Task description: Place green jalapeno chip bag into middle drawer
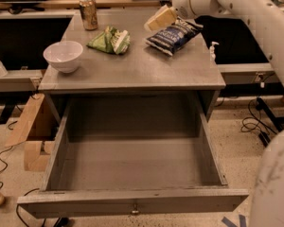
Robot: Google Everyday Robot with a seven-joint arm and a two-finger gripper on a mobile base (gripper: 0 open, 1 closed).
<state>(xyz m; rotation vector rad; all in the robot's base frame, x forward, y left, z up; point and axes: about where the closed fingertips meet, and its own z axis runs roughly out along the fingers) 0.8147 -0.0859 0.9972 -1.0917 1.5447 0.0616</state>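
The green jalapeno chip bag (110,40) lies wrinkled on the grey table top (132,70), left of centre toward the back. My gripper (161,18) hangs above the table's back edge, to the right of the green bag and just over the far end of a dark blue chip bag (173,34). It holds nothing that I can see. The middle drawer (132,203) is pulled wide open below the table top, with a small metal knob (134,208) on its front panel. Nothing lies inside it.
A white bowl (63,56) stands at the table's left front. A soda can (88,13) stands at the back left. A small white bottle (211,51) is at the right edge. A cardboard box (31,126) sits on the floor to the left, with cables around.
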